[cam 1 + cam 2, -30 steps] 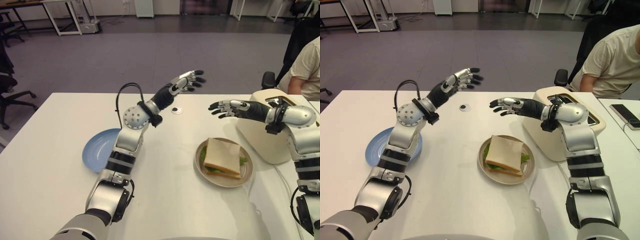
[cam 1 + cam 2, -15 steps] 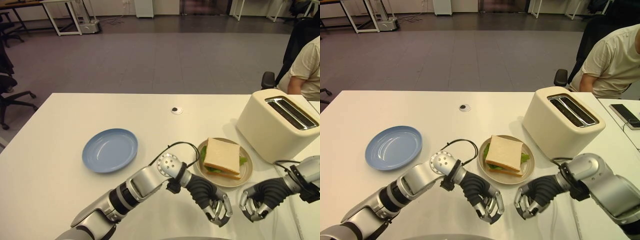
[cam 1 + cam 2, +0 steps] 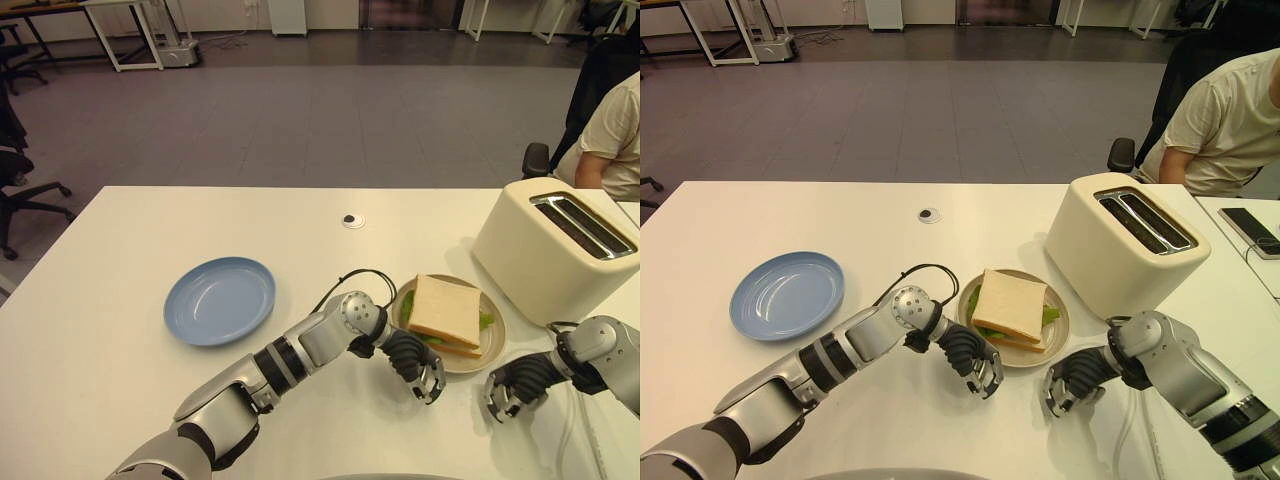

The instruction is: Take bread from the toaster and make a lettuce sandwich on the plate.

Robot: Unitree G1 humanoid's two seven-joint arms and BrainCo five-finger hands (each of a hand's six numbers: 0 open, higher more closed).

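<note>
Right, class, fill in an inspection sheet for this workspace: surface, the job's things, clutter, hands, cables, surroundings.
Surface: white table, with a small round grommet near its far edge.
Job's things: toaster at the right; sandwich, lettuce showing at its edges, lies on the tan plate beside it.
Clutter: blue plate left of the tan plate.
Hands: left hand curled, holding nothing, at the tan plate's near-left rim; right hand curled, holding nothing, in front of the toaster.
Cables: black cable loops at the left wrist; white cable lies on the table by the right arm.
Surroundings: phone on the neighbouring table; office chair at the far left.
</note>
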